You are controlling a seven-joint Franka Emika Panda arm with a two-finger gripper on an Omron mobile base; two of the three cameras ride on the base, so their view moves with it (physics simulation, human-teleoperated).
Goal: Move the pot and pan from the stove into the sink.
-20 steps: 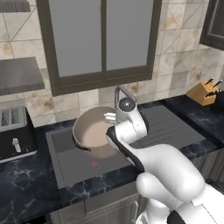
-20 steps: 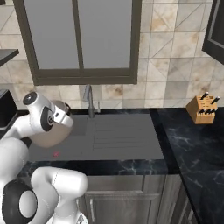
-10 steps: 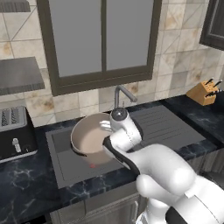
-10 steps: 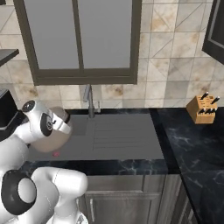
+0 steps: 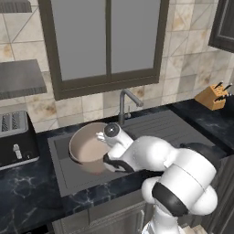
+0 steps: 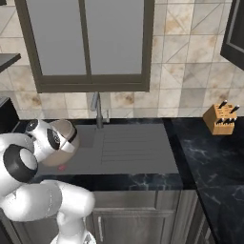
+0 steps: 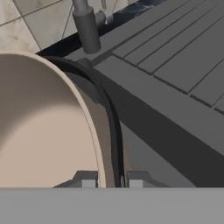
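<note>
Lowered since a second ago: my claw [image 7: 111,183] clamped narrow on rim of tan pot [image 5: 87,147], pot tilted, now down in sink [image 5: 68,174] basin, left-centre of frame; faucet [image 5: 126,104] just behind.

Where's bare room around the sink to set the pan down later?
The ribbed drainboard right of the faucet is bare, up to the counter by the knife block. The front of the sink floor is bare too. Its back left is crowded: the pot, gripped at the rim by the end effector, fills it.
</note>
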